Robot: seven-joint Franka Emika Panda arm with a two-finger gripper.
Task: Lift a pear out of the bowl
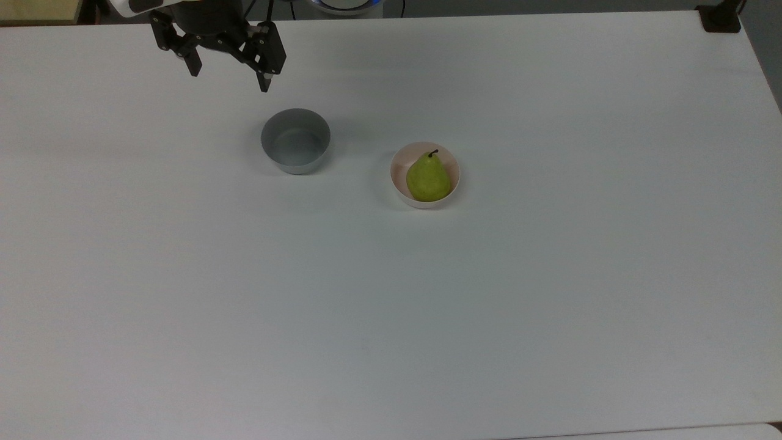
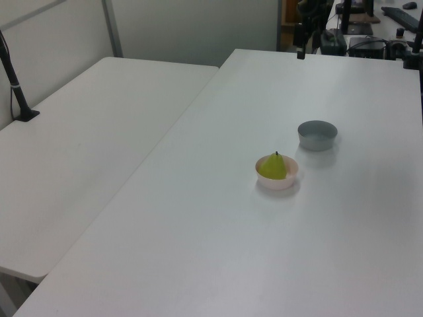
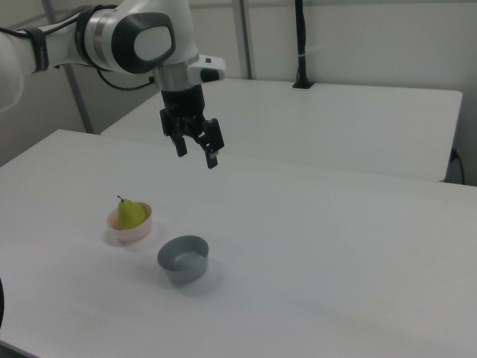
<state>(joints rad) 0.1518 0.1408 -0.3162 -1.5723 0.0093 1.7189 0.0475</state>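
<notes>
A yellow-green pear (image 1: 427, 178) (image 2: 272, 166) (image 3: 131, 213) with a short dark stem sits in the small pale pink bowl (image 1: 397, 177) (image 2: 277, 181) (image 3: 128, 230) near the table's middle. My black gripper (image 1: 230, 77) (image 3: 196, 156) hangs open and empty, high above the table. In the top view it is to the upper left of the pear, beyond the grey bowl. Nothing lies between its fingers.
An empty grey bowl (image 1: 295, 140) (image 2: 317, 135) (image 3: 183, 258) stands on the white table (image 1: 391, 293), to the left of the pink bowl in the top view. A second white table (image 2: 86, 145) adjoins it. A black post (image 3: 300, 45) stands on that table.
</notes>
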